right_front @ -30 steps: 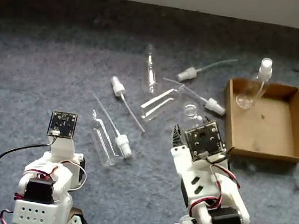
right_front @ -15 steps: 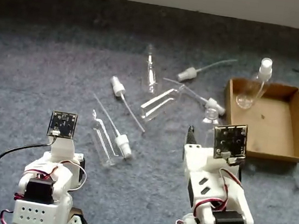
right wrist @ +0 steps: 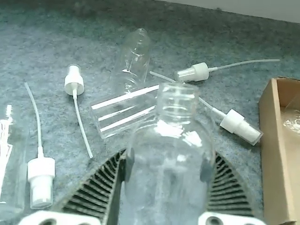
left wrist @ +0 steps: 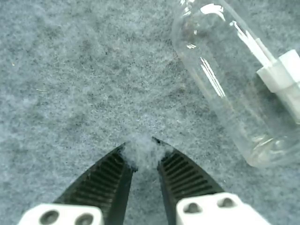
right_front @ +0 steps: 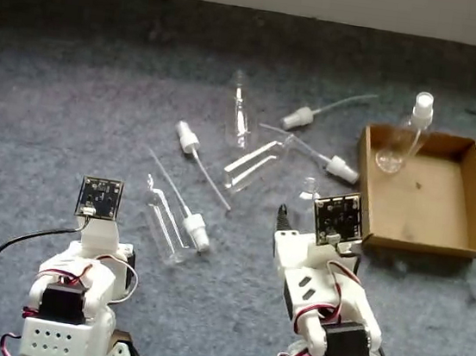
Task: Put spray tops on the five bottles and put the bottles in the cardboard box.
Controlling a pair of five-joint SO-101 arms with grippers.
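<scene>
Grey carpet (right_front: 76, 80) covers the whole work surface. The cardboard box (right_front: 431, 197) sits at the right side of it, open side up. One capped bottle (right_front: 398, 146) stands upright in the box's far left corner, its spray top up.

The right gripper (right wrist: 168, 159) is clenched on an uncapped clear bottle (right wrist: 171, 136), with one finger on each side of the body and the open neck pointing away from the wrist. In the high view this bottle is just beside the box's near left corner.

The left gripper (left wrist: 143, 161) rests on the carpet with its fingers drawn almost together and nothing between them. A lying bottle (left wrist: 225, 79) is near it, with a spray top (left wrist: 283, 77) against the side.

Two further bottles (right_front: 239, 113) (right_front: 253, 164) lie flat mid-carpet. Three loose spray tops (right_front: 186, 137) (right_front: 298, 116) (right_front: 341, 167) lie around them, dip tubes attached.
</scene>
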